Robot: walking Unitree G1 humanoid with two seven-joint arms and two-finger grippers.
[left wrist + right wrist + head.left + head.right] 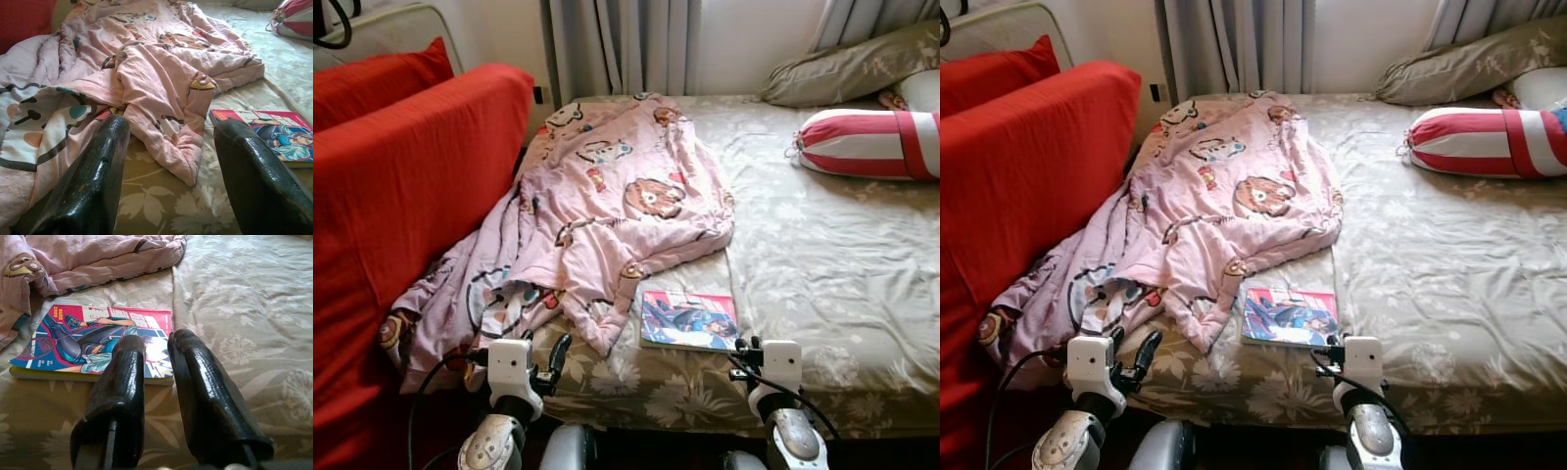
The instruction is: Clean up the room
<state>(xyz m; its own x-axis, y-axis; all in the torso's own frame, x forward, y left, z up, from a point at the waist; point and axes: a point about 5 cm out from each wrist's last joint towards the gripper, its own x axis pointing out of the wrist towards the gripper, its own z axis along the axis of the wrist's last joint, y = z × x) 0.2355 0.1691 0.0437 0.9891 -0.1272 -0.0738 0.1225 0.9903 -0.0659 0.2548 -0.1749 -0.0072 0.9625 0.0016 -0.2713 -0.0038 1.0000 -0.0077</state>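
A crumpled pink blanket (607, 206) printed with cartoon bears lies across the left part of the bed (822, 264) and spills over its left edge. A colourful comic book (690, 320) lies flat near the bed's front edge, just right of the blanket's tip. My left gripper (173, 125) is open, low at the front edge, facing the blanket's hanging corner. My right gripper (155, 339) is shut on nothing, its fingertips just short of the comic book (93, 340), above the sheet.
A red sofa back (401, 176) stands tight against the bed's left side. A red-and-white striped bolster (867, 142) and an olive pillow (852, 69) lie at the bed's far right. Curtains (617, 44) hang behind. The bed's right half is bare sheet.
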